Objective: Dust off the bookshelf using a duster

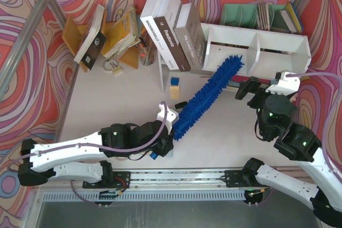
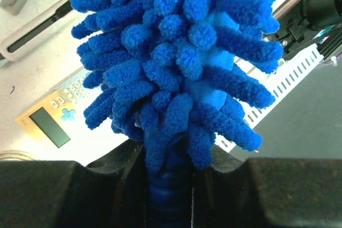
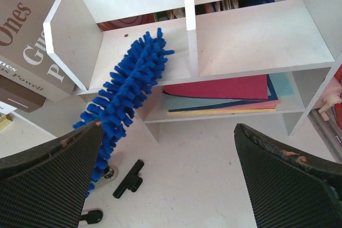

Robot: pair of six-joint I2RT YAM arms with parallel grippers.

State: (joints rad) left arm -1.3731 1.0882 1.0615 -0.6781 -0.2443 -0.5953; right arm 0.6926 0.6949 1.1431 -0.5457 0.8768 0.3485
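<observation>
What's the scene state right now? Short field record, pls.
left hand: shut on the handle end of the duster
right hand: open, holding nothing, facing the bookshelf, apart from the duster
duster pose: slants from the left hand up to the bookshelf
duster tip: inside the left cubby, over its board
lower tier: flat coloured sheets, stacked
beside bookshelf: large books leaning at its left end

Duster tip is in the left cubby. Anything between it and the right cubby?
Yes. The divider stands between the duster tip and the right cubby of the shelf, so it must back out round the divider's front edge. The open right pincer hovers before that cubby and may crowd the way.
</observation>
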